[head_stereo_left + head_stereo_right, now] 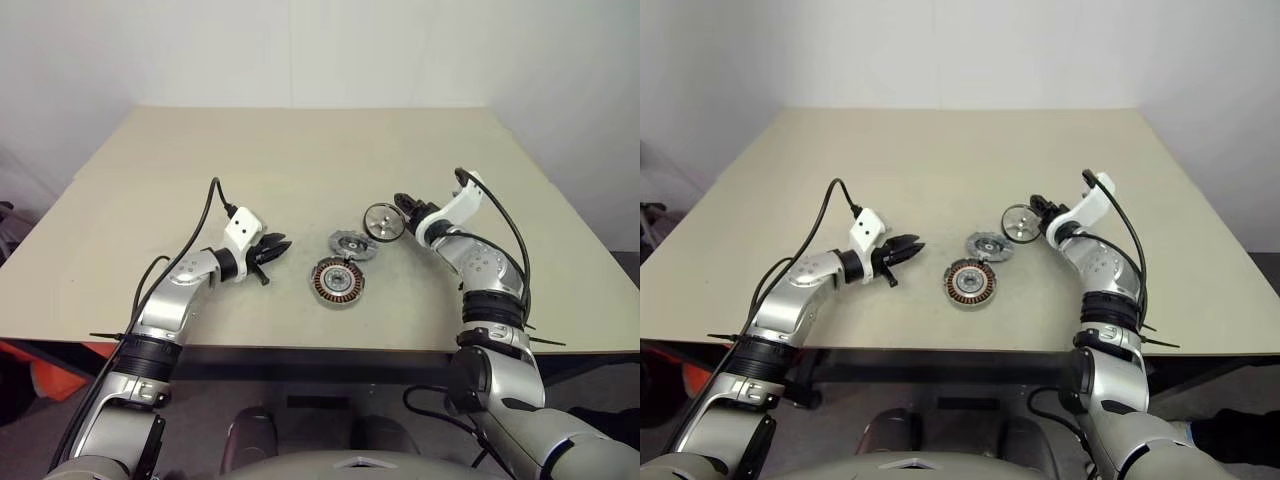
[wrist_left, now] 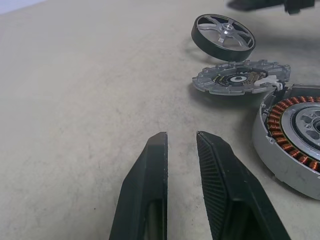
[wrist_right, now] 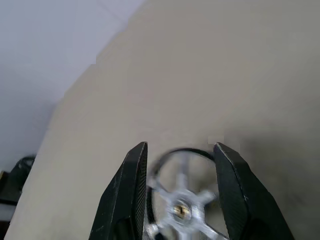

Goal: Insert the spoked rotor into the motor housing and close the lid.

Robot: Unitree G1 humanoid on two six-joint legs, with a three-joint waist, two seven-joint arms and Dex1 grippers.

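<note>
Both arms reach forward over the table, the left gripper [image 1: 278,247] with jaws slightly parted, the right gripper [image 1: 397,212] with jaws spread wider.

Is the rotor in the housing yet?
Out. The spoked rotor lies on the table beyond the lid; the motor housing shows bare copper windings.

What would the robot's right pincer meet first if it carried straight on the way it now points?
Most likely the spoked rotor. The right pincer is open, and the rotor sits right ahead between its fingers, tilted up off the table. Whether the fingers already touch it is unclear.
</note>
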